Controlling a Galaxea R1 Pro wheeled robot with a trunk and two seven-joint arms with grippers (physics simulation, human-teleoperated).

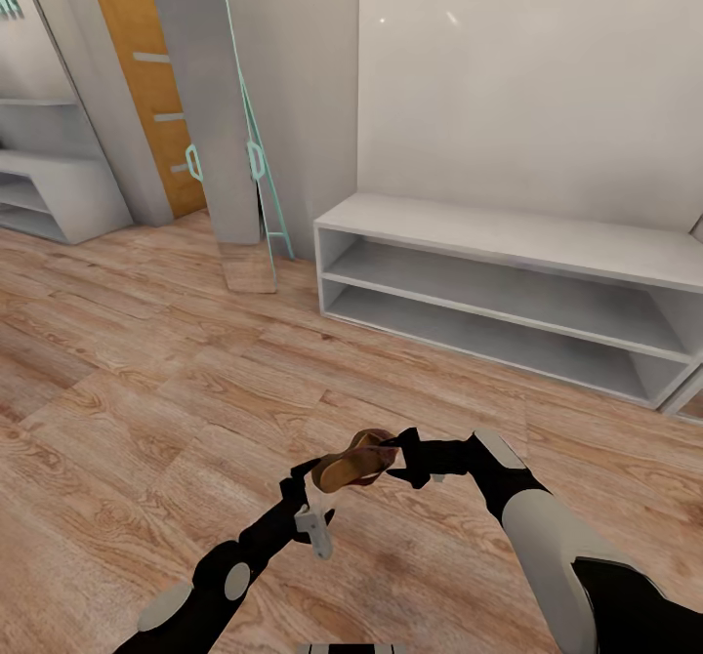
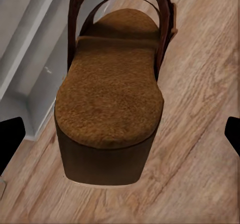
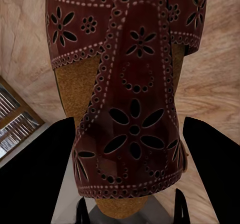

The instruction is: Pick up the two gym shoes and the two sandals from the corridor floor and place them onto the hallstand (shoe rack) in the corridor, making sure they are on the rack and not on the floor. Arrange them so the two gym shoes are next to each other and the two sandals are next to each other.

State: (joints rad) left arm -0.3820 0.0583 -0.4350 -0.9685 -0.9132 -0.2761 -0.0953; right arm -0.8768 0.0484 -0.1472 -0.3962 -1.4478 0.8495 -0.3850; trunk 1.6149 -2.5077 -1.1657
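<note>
Head view: sandal (image 1: 356, 467) held aloft | hallstand (image 1: 508, 288) ahead, shelves bare

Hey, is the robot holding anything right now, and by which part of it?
Yes: one brown sandal, held above the floor. The right gripper grips its strapped end; the left gripper's jaws sit spread wide beside its other end.

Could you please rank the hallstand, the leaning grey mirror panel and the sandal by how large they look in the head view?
1. hallstand
2. mirror panel
3. sandal, smallest, though it sits nearest the camera, held up between both grippers.
</note>
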